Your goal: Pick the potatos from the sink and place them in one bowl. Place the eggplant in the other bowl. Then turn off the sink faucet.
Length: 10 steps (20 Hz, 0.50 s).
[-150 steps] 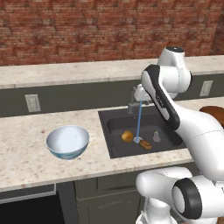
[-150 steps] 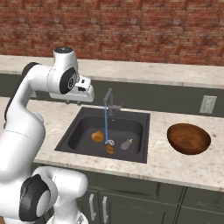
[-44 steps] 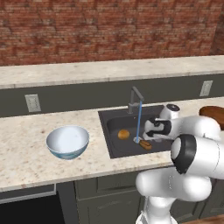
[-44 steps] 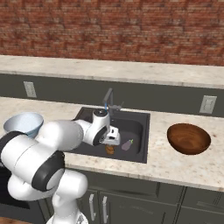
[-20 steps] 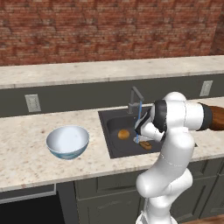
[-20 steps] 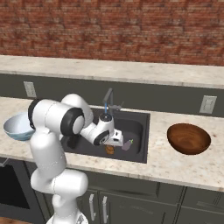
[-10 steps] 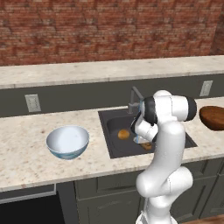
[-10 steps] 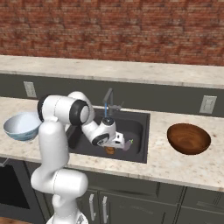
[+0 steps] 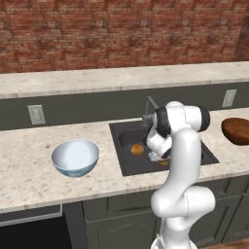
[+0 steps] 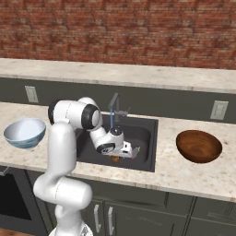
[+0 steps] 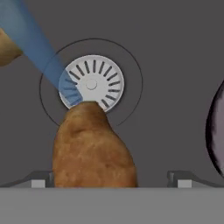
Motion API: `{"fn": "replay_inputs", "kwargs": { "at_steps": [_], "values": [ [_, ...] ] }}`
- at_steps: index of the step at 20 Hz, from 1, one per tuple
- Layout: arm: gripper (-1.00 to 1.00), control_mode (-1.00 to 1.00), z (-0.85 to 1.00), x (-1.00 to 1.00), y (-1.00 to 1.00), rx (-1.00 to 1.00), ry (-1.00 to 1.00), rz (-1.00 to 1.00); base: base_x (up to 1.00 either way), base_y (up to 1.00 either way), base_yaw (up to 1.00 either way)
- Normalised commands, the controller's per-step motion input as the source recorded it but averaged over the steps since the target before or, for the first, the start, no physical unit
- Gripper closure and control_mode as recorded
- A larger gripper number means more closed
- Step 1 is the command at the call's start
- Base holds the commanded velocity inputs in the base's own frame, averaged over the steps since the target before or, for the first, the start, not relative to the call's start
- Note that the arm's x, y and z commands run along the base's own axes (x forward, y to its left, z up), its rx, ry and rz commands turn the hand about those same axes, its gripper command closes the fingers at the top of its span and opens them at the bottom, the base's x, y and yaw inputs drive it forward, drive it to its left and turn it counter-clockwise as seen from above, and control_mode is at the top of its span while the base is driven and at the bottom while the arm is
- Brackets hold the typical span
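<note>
Your claw (image 11: 109, 179) is spread wide, low in the sink (image 9: 127, 168), straddling the darker potato (image 11: 92, 148) just beside the drain (image 11: 92, 83).

White arm (image 10: 69, 138) folded low and forward, gripper (image 11: 107, 179) pointing down, jaws spread wide
</note>
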Motion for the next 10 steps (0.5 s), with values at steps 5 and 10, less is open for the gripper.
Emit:
{"fn": "replay_inputs", "kwargs": {
  "at_steps": [5, 10],
  "values": [
    [-1.00, -1.00, -0.27, 0.20, 0.00, 0.00, 0.00, 0.00, 0.00, 0.00, 0.00],
    [1.00, -1.00, -0.35, 0.04, 0.00, 0.00, 0.04, 0.00, 0.00, 0.00, 0.00]
  ]
}}
